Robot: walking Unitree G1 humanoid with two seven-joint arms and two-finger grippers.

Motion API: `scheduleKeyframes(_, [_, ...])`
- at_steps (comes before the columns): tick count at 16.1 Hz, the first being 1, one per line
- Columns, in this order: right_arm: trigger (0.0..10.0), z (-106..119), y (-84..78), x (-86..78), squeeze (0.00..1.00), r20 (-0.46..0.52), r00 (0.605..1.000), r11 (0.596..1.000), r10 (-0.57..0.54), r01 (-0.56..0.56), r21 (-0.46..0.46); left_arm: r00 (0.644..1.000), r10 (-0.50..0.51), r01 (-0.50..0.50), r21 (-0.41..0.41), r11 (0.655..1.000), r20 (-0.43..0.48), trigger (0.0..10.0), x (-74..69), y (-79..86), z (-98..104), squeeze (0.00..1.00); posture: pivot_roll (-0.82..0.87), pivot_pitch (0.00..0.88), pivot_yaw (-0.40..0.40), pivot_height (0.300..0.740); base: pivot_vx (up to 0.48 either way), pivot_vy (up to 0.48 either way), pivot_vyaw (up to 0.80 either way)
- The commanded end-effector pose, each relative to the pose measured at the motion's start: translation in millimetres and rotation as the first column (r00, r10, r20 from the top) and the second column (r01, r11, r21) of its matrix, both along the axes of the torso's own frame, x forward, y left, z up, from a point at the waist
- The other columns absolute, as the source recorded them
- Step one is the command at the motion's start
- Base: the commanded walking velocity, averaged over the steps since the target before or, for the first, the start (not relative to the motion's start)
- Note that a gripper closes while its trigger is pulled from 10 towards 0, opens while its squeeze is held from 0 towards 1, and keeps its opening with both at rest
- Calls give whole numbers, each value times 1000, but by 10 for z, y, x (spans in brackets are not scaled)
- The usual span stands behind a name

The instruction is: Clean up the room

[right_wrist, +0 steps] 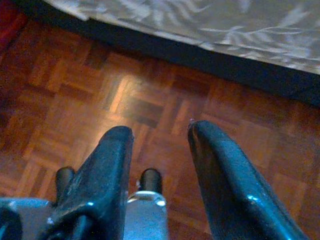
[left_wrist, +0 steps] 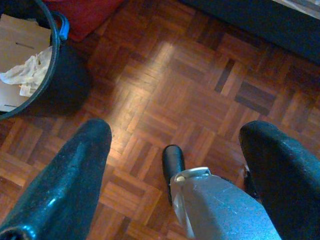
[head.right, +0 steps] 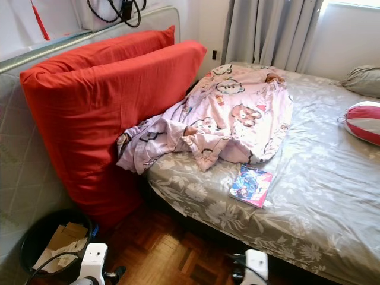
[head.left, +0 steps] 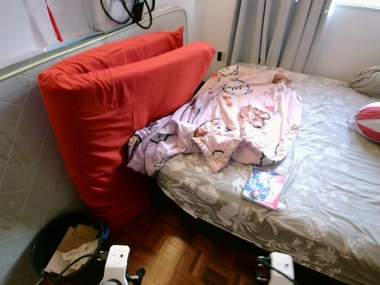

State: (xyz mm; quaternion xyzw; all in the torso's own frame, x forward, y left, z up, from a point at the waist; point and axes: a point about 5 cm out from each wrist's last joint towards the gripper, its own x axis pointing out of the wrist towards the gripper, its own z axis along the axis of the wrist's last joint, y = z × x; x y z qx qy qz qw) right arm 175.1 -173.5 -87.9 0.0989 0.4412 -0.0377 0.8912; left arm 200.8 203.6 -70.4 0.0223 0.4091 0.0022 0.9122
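A crumpled pink cartoon-print blanket (head.left: 237, 116) lies across the left end of the bed (head.left: 332, 196), spilling over its near edge. A colourful magazine (head.left: 263, 187) rests flat on the grey floral sheet near the bed's front edge. Both arms hang low in front of the bed. My left gripper (left_wrist: 175, 132) is open above the parquet floor, with nothing between its fingers. My right gripper (right_wrist: 159, 129) is also open and empty, pointing at the floor beside the bed's edge (right_wrist: 210, 35).
One big red folded mattress leans against the padded wall to the left of the bed. A black bin (head.left: 44, 237) holding cardboard and paper stands on the floor at lower left. A red-and-white pillow (head.left: 371, 122) and a grey pillow (head.left: 367, 80) lie at far right. Curtains (head.left: 273, 32) hang behind.
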Motion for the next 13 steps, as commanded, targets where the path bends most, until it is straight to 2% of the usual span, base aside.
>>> scheduleKeyframes(1, [10000, 13, -24, 21, 0, 8, 1000, 1000, -2, 2, -6, 1000, 10, -10, -3, 1000, -6, 10000, -8, 36, 1, 0, 13, 0, -29, 740, 0, 0, 0])
scheduleKeyframes(3, [10000, 13, -27, 23, 0, 7, 1000, 1000, -3, 3, -5, 1000, 9, -9, -11, 1000, -1, 10000, 2, 25, 5, 0, 13, 0, -30, 740, 150, 0, 0])
scheduleKeyframes(13, [10000, 21, -29, 39, 0, 14, 1000, 1000, -3, 3, -5, 1000, 15, -15, -15, 1000, -2, 10000, 23, 23, 14, 0, 17, 0, -33, 740, 345, 0, 0])
